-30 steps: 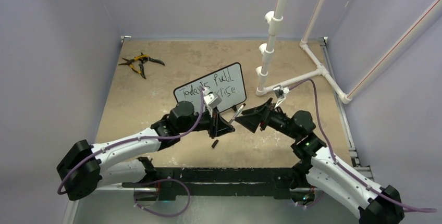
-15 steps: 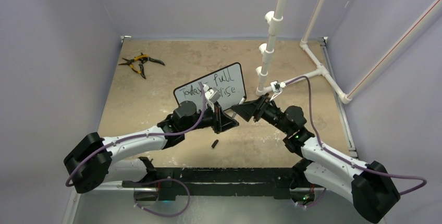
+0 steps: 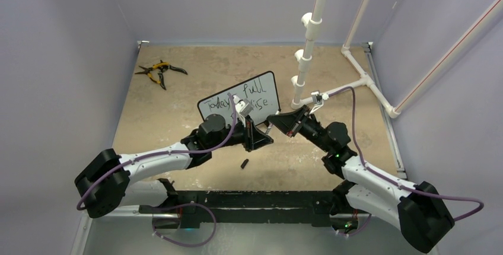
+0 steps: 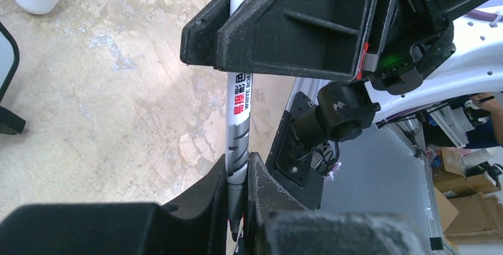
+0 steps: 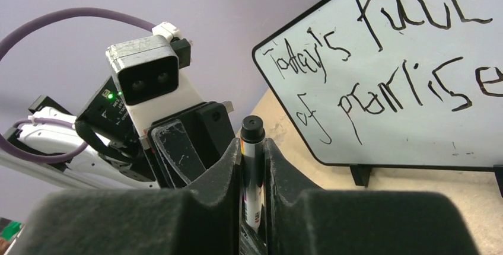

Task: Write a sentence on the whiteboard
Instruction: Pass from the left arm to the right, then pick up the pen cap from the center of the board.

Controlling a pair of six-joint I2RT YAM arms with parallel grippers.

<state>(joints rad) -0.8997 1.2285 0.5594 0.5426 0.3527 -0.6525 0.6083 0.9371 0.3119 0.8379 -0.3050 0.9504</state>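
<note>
Left to right, as seen from above. Pliers (image 3: 159, 71) lie on the table (image 3: 178, 118) at far left, well apart from everything else.

The left arm (image 3: 157, 161) stretches low from its near-left base, forward and to the right, with its wrist turned towards the centre. The left gripper (image 4: 238, 175) is pressed together, pinching one end of a marker (image 4: 238, 118).

A small dark piece (image 3: 244, 163), possibly the cap though too small to tell, lies on the table just in front of the grippers.

The whiteboard (image 5: 409, 142) stands on its feet just behind both grippers. Its face is towards them and bears the sentence (image 5: 385, 53) in two lines.

The right gripper (image 5: 252, 154) faces the left one and is clamped on the other end of the marker. The right arm (image 3: 368, 178) reaches forward and leftward from its near-right base, bent at the elbow.

A white pipe frame (image 3: 308, 47) stands at right, near the whiteboard.
</note>
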